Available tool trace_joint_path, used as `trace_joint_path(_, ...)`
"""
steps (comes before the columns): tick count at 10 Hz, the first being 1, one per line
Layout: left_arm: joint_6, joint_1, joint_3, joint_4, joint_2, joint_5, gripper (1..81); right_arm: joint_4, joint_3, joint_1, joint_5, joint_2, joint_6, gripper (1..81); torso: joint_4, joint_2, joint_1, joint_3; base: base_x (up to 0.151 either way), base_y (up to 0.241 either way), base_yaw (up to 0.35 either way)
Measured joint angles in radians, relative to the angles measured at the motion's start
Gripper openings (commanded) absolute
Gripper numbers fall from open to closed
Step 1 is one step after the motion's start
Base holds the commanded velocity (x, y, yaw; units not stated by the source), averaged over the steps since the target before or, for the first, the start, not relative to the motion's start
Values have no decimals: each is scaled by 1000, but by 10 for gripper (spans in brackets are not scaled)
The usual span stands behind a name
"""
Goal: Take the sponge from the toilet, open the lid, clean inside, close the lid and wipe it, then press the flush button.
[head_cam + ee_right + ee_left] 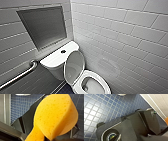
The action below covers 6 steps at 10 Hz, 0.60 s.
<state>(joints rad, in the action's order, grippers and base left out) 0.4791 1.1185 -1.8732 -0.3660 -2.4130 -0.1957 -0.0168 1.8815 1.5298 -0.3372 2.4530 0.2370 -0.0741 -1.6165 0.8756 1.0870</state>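
Note:
The white toilet (93,86) stands in the corner with its lid (73,65) raised upright against the tank (53,60). The seat ring is down and the bowl lies open. The dark round flush button (63,51) sits in the middle of the tank top. In the right wrist view the orange-yellow sponge (55,115) looms large, and my right gripper (42,137) is shut on its squeezed narrow end. My left gripper is open and holds nothing. Its wrist view looks down on the blue tiled floor (102,109).
A metal grab bar (21,75) runs along the left wall beside the tank. A recessed grey niche (43,26) sits in the wall above the tank. A white tiled wall (130,45) closes in right of the toilet. My own dark base (134,127) shows over the floor.

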Motion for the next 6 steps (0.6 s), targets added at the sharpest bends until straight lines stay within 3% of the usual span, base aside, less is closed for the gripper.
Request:
trace_joint_path(3, -14, 59, -22, -77, -15, 21, 811, 7, -248, -40, -13, -145, -1, 10, 0, 0, 0, 0, 0, 0, 0)
trace_joint_path(6, -31, 58, -74, -128, -32, 27, 811, 10, -371, -51, -66, -300, 16, 10, 0, 0, 0, 0, 0, 0, 0)
